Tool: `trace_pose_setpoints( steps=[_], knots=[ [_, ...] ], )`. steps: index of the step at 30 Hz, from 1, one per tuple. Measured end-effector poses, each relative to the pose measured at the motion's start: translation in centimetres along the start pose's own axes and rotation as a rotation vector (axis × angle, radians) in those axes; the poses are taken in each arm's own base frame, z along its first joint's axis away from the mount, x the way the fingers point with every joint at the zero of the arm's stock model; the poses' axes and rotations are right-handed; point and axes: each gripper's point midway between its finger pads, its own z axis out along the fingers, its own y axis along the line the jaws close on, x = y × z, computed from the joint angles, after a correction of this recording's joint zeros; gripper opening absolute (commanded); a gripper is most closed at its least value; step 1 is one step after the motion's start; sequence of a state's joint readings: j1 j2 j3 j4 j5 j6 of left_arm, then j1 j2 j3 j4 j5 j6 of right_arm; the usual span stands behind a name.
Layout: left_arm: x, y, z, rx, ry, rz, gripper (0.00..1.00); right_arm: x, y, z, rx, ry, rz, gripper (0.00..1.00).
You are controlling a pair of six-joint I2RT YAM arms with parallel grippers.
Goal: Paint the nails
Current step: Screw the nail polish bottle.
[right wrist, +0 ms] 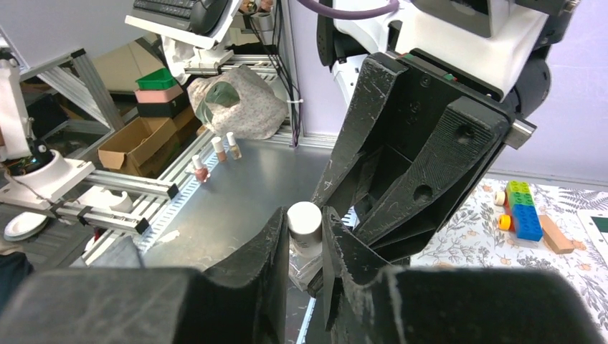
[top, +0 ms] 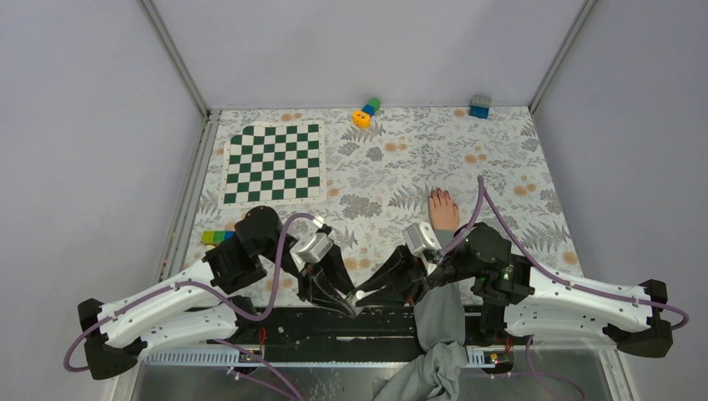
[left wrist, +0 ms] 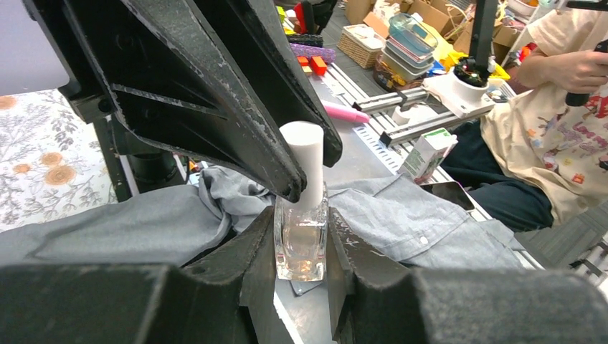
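The nails on the hand (top: 443, 213) are too small to make out.

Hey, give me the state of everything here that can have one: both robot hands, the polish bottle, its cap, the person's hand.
left robot hand: shut on the polish bottle's glass body.
right robot hand: closed around the cap.
polish bottle: capped, held between both robot hands.
cap: on the bottle.
person's hand: flat on the table, palm down.

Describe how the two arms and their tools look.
The left arm and right arm have white shells with black joints; a purple cable loops along each. A silver block sits at each wrist. The left tool and right tool are black, with wedge-shaped fingers scuffed white.
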State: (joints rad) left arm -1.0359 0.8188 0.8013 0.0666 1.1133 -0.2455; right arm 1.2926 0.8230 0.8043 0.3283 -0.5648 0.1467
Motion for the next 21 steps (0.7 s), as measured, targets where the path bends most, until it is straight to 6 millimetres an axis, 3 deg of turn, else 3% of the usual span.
trace_pose_setpoints(
  steps=[8,13,21],
  knots=[
    [-1.0,1.9,-1.0,-0.183,-0.043,0.052,0.00,-0.6,-2.3,-0.5,0.148,-0.028,0.009,0.00],
    [-1.2,4.5,-2.4,-0.380,-0.067,0.065,0.00,-0.4,-5.1,-1.2,0.317,-0.036,0.060,0.00],
    [0.2,8.9,-6.0,-0.727,-0.050,0.001,0.00,1.3,-11.0,-1.6,0.615,0.004,0.188,0.00]
  ],
)
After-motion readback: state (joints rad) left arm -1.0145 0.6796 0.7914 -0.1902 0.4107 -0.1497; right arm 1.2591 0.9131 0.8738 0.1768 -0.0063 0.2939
